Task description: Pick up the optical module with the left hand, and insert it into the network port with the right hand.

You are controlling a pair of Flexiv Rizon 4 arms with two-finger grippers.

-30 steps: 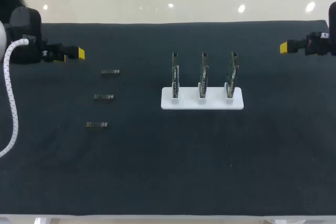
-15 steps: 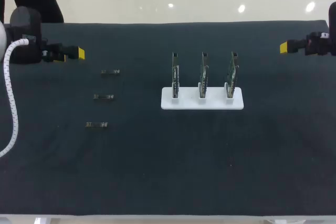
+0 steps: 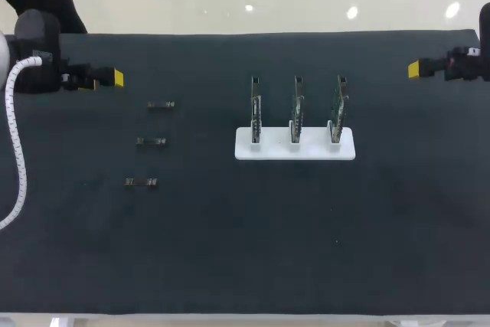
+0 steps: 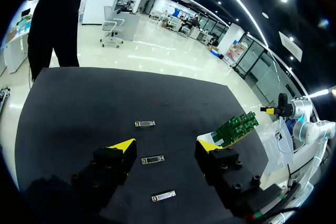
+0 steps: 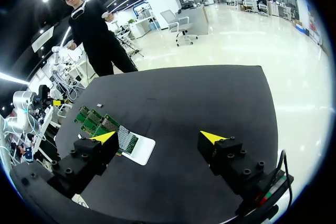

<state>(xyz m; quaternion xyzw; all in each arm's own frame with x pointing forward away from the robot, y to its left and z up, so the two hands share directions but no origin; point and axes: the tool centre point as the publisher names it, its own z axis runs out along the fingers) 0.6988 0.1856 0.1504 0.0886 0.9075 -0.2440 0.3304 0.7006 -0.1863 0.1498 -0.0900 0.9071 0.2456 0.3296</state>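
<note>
- Black table (image 3: pixel 230 250): everything sits mid-table, prob so both arms can reach it.
- White stand (image 3: pixel 272 149), right of centre: holds three circuit boards (image 3: pixel 297 109) upright on edge, side by side w/ gaps between. Guessing that's so a module can be pushed into a board edge-on. The ports are too small to make out.
- Left gripper (image 4: pixel 167 145): hangs at the table's far left edge, fingers spread wide, nothing in them. It's the arm closest to the modules, which fits it doing the pick.
- Right gripper (image 5: pixel 157 137): parked at the far right edge, also spread wide and empty, well apart from the stand. Looks like it's waiting for a handover.
- Optical modules (image 3: pixel 151 141): three small metal bars lying flat in a loose column left of the stand, apart from each other, none touched yet. In the left wrist view the middle one sits ahead of the fingers, roughly on their centre line, so prob the easiest first grab.
</note>
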